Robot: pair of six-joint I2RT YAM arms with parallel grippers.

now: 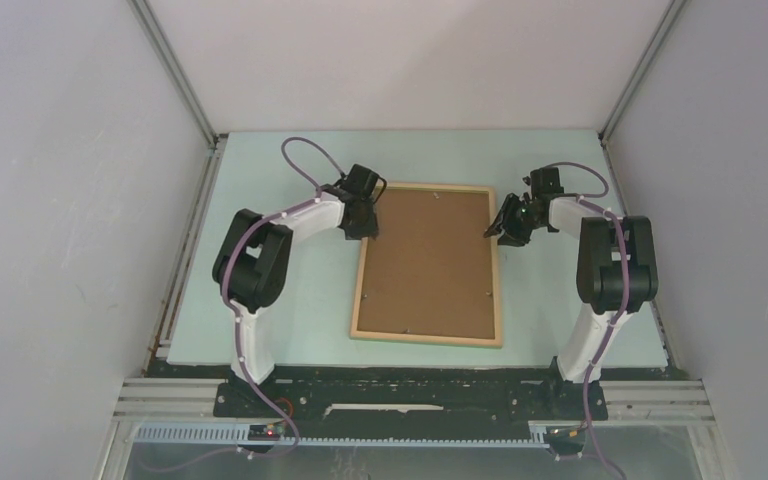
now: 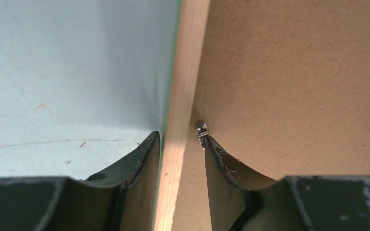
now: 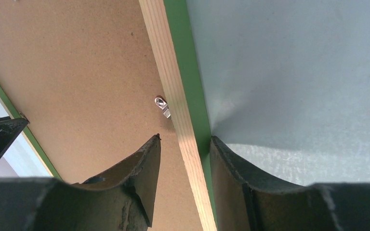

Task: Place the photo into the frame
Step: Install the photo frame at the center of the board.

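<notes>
The frame (image 1: pixel 426 340) lies flat on the table with its pale wood side up, and a brown backing board (image 1: pixel 428 262) fills it. The photo is hidden. My left gripper (image 1: pixel 365 225) straddles the frame's left rail (image 2: pixel 183 96) near the far corner. In the left wrist view the gripper (image 2: pixel 180 137) has its outer finger against the rail's edge, and a gap shows between the inner finger and the wood. My right gripper (image 1: pixel 505 225) straddles the right rail (image 3: pixel 166 72). There the gripper (image 3: pixel 185 138) has its outer finger at the green edge and its inner finger stands apart over the board.
Small metal clips (image 2: pixel 201 129) (image 3: pixel 162 106) sit on the backing board just inside each rail, close to the inner fingertips. The pale green table (image 1: pixel 290 300) is walled on three sides.
</notes>
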